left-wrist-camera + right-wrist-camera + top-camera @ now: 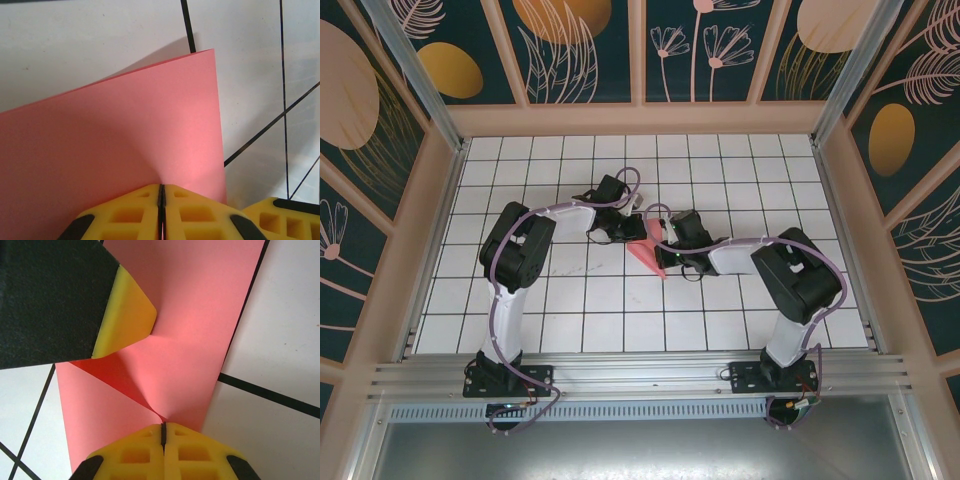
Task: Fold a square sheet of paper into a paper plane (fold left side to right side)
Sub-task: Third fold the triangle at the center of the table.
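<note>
The pink-red square sheet of paper (650,258) is held up off the white grid table between my two arms, bent over on itself with no sharp crease. My left gripper (630,234) reaches it from the left; in the left wrist view its yellow fingers (140,210) are slightly open on the sheet's (125,135) near edge. My right gripper (668,250) pinches it from the right, and its yellow fingers (195,450) are closed on a lower point of the sheet (190,330). The left gripper's fingertip (127,310) touches the paper just above. No paper plane shape has formed.
The white grid table (570,300) stretches around the arms. Tan frame walls (640,118) with patterned panels box in the back and both sides. A metal rail (640,375) runs along the near edge by the arm bases.
</note>
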You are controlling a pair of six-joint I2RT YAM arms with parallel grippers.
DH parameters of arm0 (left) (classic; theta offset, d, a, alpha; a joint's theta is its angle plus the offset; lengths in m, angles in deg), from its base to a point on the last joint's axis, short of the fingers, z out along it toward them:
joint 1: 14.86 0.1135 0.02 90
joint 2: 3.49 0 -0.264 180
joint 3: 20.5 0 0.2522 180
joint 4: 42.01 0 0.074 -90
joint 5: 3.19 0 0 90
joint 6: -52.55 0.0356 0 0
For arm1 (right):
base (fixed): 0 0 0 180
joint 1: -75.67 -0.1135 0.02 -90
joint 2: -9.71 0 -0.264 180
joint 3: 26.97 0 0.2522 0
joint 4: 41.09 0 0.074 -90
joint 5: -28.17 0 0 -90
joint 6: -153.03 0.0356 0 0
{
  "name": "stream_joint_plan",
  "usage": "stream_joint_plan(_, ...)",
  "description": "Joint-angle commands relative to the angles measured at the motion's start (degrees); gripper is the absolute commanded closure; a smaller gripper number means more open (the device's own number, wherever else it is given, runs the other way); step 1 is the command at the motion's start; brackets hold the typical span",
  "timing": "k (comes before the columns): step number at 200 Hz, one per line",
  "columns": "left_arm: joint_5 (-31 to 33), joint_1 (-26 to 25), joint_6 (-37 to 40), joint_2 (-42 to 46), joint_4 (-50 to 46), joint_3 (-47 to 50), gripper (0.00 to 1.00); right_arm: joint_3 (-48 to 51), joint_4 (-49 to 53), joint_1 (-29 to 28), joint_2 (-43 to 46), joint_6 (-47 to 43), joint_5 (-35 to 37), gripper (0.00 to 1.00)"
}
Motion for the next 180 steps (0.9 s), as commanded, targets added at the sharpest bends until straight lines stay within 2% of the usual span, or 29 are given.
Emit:
stream_joint_plan(1, 1.9, -0.5, 1.1, -1.7, -2.1, -0.2, 0.86, -1.3, 1.6, 0.4, -2.0, 0.0, -0.3, 1.0)
stream_joint_plan(54, 3.3, -0.5, 2.0, 0.2, -3.4, -2.5, 0.78, -1.0, 4.5, -0.1, -2.3, -1.1, -0.9, 1.0)
stream_joint_plan(109, 7.2, 1.0, 3.8, 1.8, -8.4, -9.1, 0.64, -0.2, 6.4, -1.2, -2.2, -1.7, -0.6, 1.0)
stream_joint_plan(126, 8.0, 2.0, 3.9, 3.5, -8.8, -9.2, 0.66, -0.4, 6.6, -1.4, -2.3, -1.8, -0.6, 1.0)
stream_joint_plan(151, 8.0, 2.4, 3.9, 7.8, -7.6, -4.5, 0.78, -0.6, 6.6, -1.5, -2.3, -1.9, -0.7, 1.0)
stream_joint_plan(180, -1.3, 2.2, 0.8, 12.7, 0.2, 5.5, 0.85, -0.8, 7.0, -1.6, -2.4, -2.3, -0.6, 1.0)
